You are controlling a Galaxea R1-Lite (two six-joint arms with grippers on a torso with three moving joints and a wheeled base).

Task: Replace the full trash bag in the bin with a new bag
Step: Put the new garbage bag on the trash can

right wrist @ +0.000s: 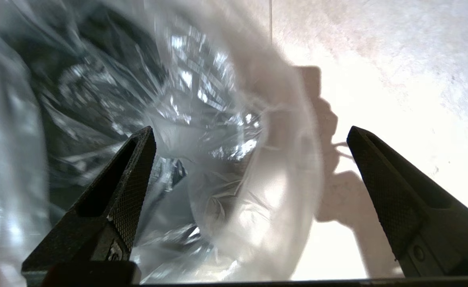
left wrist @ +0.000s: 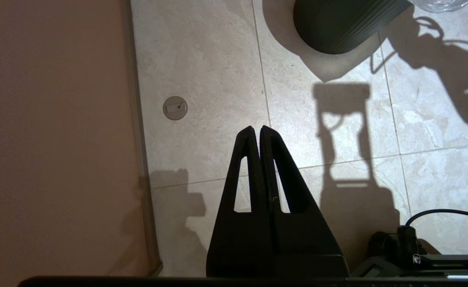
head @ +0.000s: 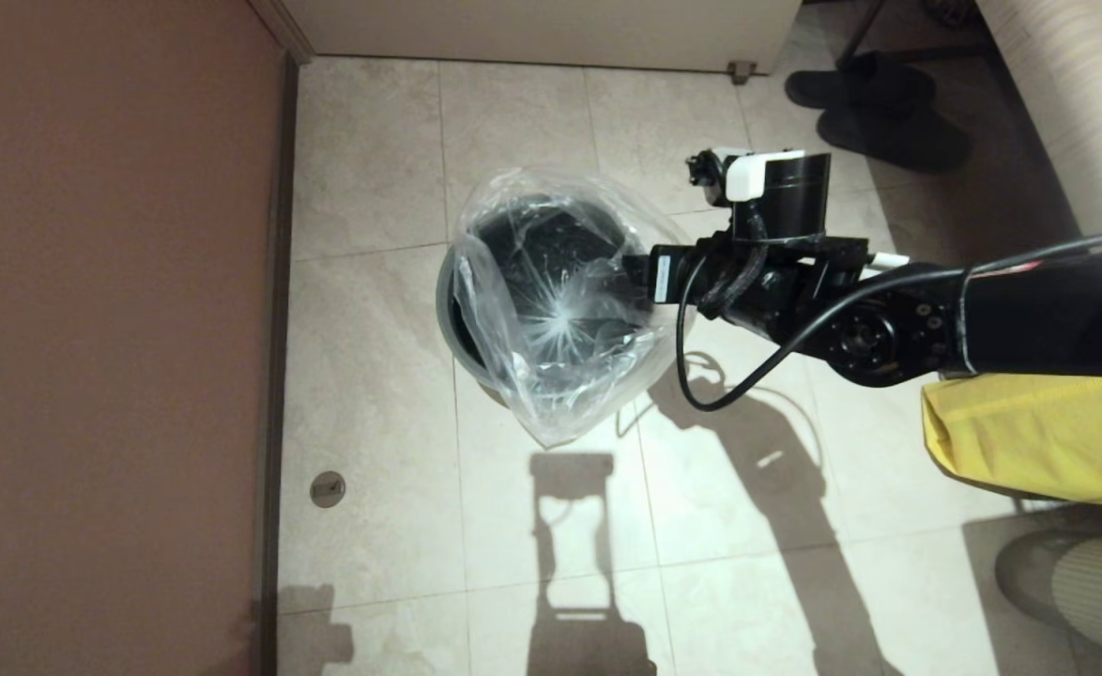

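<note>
The tiled floor (head: 551, 526) fills most of the head view, with a brown wall (head: 110, 338) along the robot's left and a yellow sack (head: 1039, 437) low on its right, partly under the right arm. On the floor, a little ahead and left of centre, stands the bin (head: 445, 314), upright, its grey rim showing only on the left because the new bag (head: 560, 310) is draped over its mouth. The bag is loose and puffed up instead of seated: its star-gathered seal sits roughly over the middle of the opening, one corner hangs down outside the near side of the bin, and the film bulges past the rim on the right. The right gripper (right wrist: 250, 135) reaches in steeply downward from the right, pointing across the bin's mouth, so the bag lies straight ahead of its fingers. In the right wrist view those fingers stand wide apart with the crinkled film between and in front of them; one finger sits against the bag and the other is out over bare floor, and nothing is pinched. The left gripper (left wrist: 256, 131) hangs parked nearer the robot, just beside the wall, fingers pressed together on nothing, with the bin's ribbed wall well ahead of it. By my reading the right arm is much the nearer to the bag, and its next job is to catch an edge of film on the bin's right side and pull it down around the rim.
</note>
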